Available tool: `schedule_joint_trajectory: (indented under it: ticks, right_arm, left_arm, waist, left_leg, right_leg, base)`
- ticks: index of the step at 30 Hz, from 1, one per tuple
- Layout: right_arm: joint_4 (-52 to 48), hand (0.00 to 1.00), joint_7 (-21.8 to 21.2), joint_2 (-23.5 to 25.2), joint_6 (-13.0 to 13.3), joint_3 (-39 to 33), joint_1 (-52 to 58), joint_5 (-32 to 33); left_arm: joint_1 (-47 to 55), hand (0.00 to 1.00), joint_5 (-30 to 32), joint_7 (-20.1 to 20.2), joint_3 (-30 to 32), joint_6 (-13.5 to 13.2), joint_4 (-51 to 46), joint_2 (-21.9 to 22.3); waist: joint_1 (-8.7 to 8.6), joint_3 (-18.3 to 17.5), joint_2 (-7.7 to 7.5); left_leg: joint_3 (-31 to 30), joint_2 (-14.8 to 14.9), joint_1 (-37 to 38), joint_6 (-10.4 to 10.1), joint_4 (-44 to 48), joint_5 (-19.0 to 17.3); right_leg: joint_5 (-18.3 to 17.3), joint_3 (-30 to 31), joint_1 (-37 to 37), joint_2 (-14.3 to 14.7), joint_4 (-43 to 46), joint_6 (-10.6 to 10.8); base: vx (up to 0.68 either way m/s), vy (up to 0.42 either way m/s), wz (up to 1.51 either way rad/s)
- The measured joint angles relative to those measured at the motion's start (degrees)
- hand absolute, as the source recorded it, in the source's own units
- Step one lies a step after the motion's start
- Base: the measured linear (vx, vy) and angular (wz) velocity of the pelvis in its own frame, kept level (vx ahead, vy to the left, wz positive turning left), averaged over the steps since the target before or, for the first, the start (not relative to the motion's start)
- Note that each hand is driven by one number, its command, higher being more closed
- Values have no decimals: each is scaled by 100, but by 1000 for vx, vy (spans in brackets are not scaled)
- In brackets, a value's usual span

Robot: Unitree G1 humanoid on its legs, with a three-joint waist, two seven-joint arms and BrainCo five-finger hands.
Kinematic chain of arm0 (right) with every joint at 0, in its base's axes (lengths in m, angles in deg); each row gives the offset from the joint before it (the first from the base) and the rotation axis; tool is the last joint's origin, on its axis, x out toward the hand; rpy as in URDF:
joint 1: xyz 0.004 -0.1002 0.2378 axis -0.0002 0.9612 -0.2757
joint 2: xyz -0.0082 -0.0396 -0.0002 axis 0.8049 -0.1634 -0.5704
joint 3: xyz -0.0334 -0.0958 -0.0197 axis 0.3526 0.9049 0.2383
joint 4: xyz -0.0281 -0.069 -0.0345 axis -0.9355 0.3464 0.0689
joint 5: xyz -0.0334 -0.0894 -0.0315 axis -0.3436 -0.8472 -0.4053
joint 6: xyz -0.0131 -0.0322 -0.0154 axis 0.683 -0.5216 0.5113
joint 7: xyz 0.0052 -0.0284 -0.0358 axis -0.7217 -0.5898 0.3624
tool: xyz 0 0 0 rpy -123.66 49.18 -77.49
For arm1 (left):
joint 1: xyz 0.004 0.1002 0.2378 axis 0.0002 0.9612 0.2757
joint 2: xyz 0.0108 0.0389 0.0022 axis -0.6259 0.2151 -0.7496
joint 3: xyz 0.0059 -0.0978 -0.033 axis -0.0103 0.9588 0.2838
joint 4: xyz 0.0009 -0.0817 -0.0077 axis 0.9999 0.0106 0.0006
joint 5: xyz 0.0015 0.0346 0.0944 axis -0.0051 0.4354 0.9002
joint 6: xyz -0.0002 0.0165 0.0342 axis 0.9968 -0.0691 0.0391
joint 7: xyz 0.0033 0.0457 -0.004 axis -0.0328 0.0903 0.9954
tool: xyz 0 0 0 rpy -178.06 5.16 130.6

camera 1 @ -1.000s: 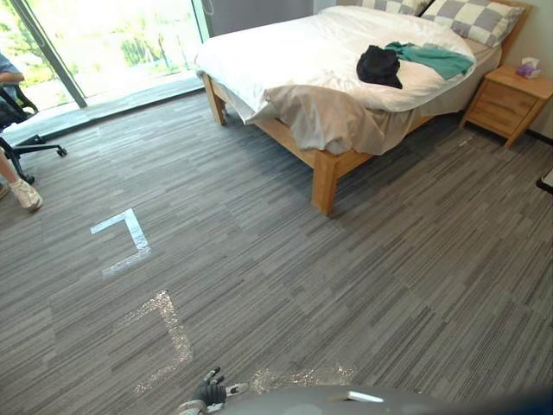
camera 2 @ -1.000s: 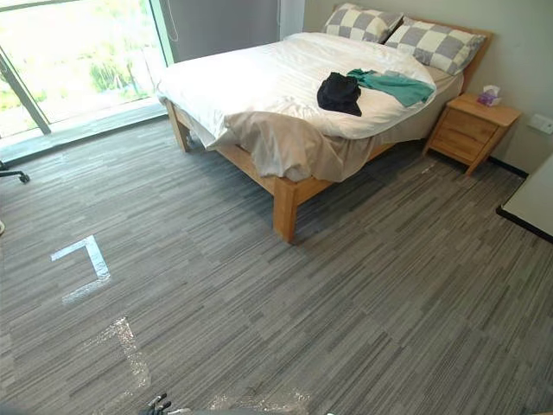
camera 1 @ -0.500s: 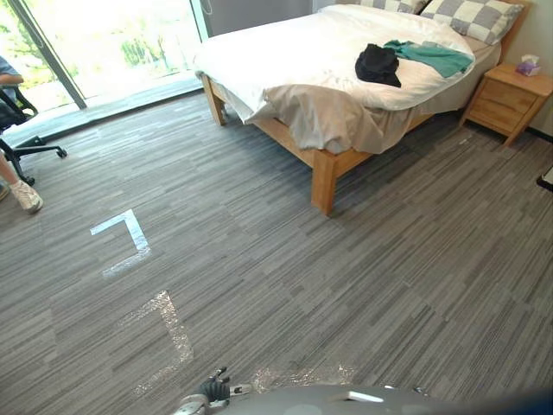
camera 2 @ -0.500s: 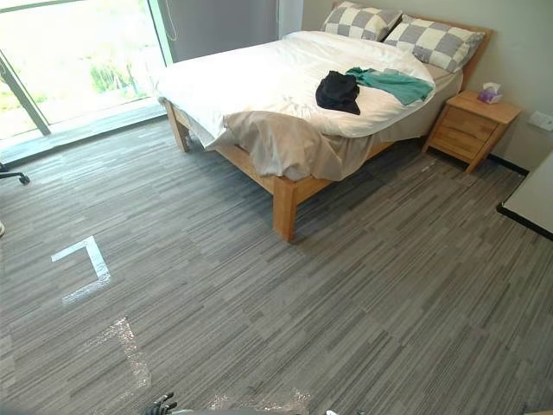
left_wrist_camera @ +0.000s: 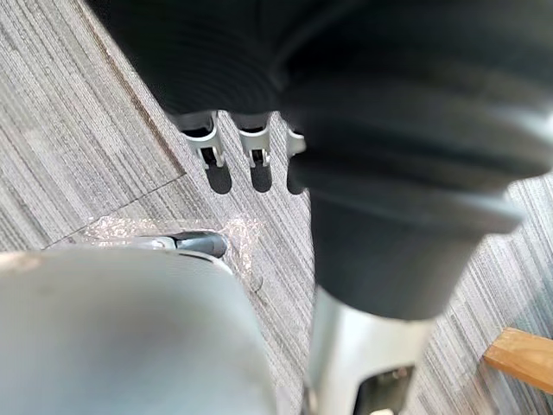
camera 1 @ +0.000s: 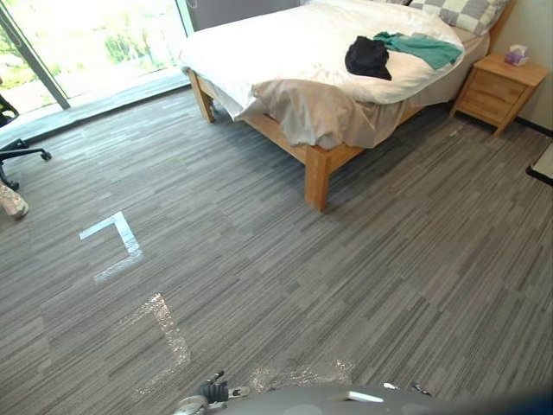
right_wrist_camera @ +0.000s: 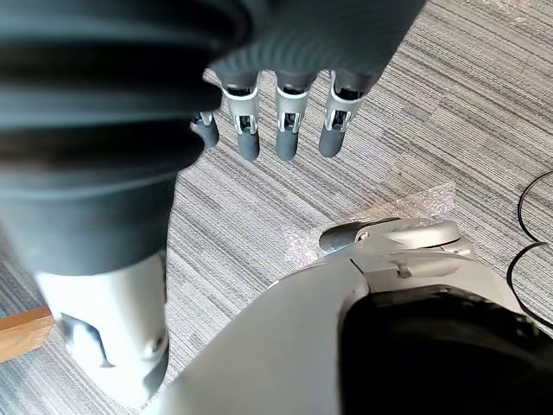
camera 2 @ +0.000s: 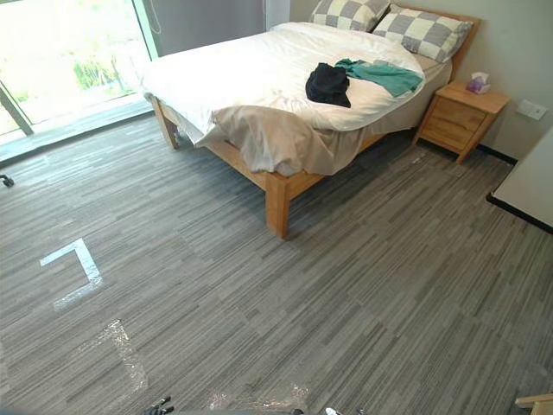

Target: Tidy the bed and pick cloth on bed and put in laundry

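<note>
A wooden bed (camera 2: 278, 186) with a white duvet (camera 2: 259, 73) stands across the room at the far side. A black cloth (camera 2: 328, 84) lies bunched on the duvet, touching a teal cloth (camera 2: 380, 75) spread beside it, near the checked pillows (camera 2: 421, 30). A beige sheet (camera 2: 276, 138) hangs rumpled over the bed's near corner. My left hand (left_wrist_camera: 251, 164) hangs low over the carpet with straight fingers and holds nothing; it also peeks in at the bottom edge (camera 1: 210, 393). My right hand (right_wrist_camera: 285, 130) hangs the same way, open and far from the bed.
A wooden nightstand (camera 2: 454, 117) with a tissue box (camera 2: 477, 83) stands right of the bed. Silver tape marks (camera 1: 112, 238) lie on the grey carpet. An office chair (camera 1: 17, 151) and a person's shoe (camera 1: 10, 201) are at the left by the window. A pale wall corner (camera 2: 527, 186) juts in at right.
The whole picture has shifted a little, so the camera has moved. The cloths lie on the bed as before and both hands still hang open.
</note>
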Motion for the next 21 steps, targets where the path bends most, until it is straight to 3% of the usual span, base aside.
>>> schedule_joint_trajectory:
  ticks: [12,15,17,21]
  right_arm:
    - [-55,0,-1,7,-6,-4,28,215]
    - [-217,0,24,27,-14,-5,43,339]
    - [-282,0,90,91,-22,-96,57,513]
    - [-356,0,222,294,-77,-300,51,927]
  left_arm:
    - [-5,0,52,-162,7,76,-19,4]
    - [-16,0,53,-221,7,95,-38,-4]
    - [-51,0,54,-282,1,101,-92,-35]
    - [-91,0,84,-338,4,102,-107,-151]
  waist:
    - [1,23,-42]
    - [2,50,-68]
    - [-18,202,-129]
    - [-37,477,-210]
  left_leg:
    - [111,4,-33,-4,0,-40]
    - [266,8,-120,27,6,-62]
    - [458,-33,-85,132,8,-132]
    - [592,-76,195,197,11,-220]
  right_leg:
    - [-21,66,-93,-1,56,36]
    - [-374,143,-549,-34,818,76]
    - [-695,54,-1098,-178,1975,437]
    - [-694,-289,-1737,-436,3617,477]
  base:
    - [-42,-16,-3]
    - [5,4,-10]
    - [4,12,-18]
    - [-13,37,-15]
